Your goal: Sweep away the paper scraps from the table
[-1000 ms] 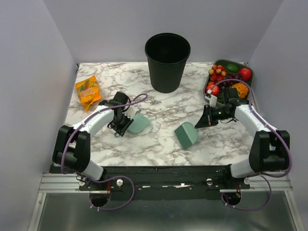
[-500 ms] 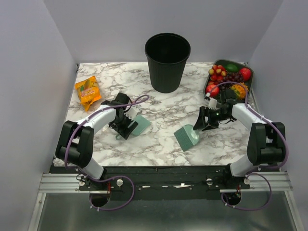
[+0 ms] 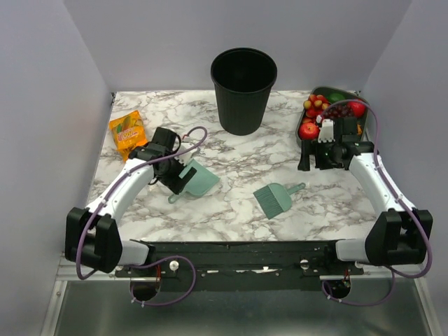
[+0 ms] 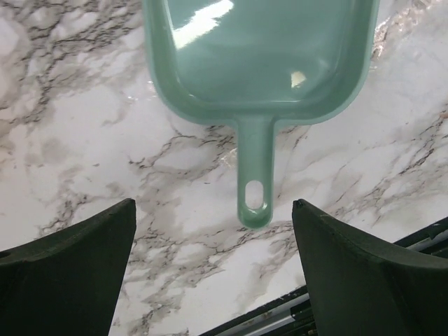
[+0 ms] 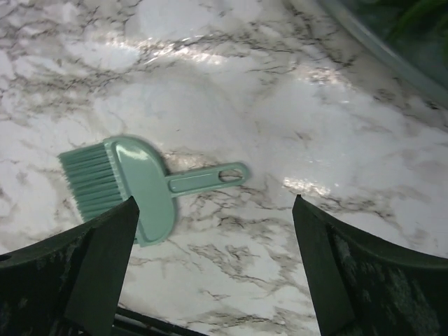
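Table (image 3: pixel 231 150) bears dustpan (image 3: pixel 199 178) and brush (image 3: pixel 273 199); left claw (image 4: pixel 213 204) and right claw (image 5: pixel 215 199) gape wide, empty.

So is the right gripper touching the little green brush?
Apart. The top view shows the brush lying flat on the table, with a strip of bare marble between its handle and the right gripper, whose jaws are open.

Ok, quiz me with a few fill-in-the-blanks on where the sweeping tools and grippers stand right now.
1. The left gripper, facing the handle of the teal dustpan, is ____.
2. The right gripper holds ____; the teal brush lies flat on the table.
3. The fruit tray sits nearest the ____ arm.
Missing: open; nothing; right.
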Tool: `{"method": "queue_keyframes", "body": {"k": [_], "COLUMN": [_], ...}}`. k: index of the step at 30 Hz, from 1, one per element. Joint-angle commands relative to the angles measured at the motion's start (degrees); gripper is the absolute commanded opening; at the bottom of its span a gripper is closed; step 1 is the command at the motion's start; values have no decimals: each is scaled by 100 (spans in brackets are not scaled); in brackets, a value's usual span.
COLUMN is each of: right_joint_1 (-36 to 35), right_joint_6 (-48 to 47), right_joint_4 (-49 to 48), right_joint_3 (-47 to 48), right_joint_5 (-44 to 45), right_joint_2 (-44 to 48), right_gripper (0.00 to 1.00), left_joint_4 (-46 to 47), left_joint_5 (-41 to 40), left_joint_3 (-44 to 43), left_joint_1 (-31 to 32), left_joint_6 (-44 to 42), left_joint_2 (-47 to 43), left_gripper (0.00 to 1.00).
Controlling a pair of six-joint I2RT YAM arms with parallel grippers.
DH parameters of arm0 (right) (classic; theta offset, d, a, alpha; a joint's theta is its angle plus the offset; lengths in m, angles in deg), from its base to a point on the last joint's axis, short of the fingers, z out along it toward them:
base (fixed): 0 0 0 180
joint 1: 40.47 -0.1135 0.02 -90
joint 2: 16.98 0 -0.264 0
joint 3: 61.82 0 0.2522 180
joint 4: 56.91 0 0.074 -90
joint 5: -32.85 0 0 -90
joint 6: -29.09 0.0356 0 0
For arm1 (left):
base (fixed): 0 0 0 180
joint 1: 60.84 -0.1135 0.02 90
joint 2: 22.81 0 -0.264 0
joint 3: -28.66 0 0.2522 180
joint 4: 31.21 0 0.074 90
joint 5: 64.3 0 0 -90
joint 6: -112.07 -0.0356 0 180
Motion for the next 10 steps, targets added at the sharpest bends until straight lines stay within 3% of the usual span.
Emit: {"method": "queue_keyframes", "body": {"k": [1, 10], "right_joint_1": [35, 27], "right_joint_6": [380, 724], "right_joint_4": [-87, -70], "right_joint_3": [193, 667], "right_joint_5": [1336, 1240], "right_joint_2": [302, 575], "right_gripper": [100, 100], "left_joint_4": [212, 389], "left_joint_5": [165, 244], "left_joint_3": [-113, -262], "left_joint_1": [-275, -609], "left_joint_6": [86, 623], "left_joint_2": [-421, -404], "left_gripper": [99, 99]}}
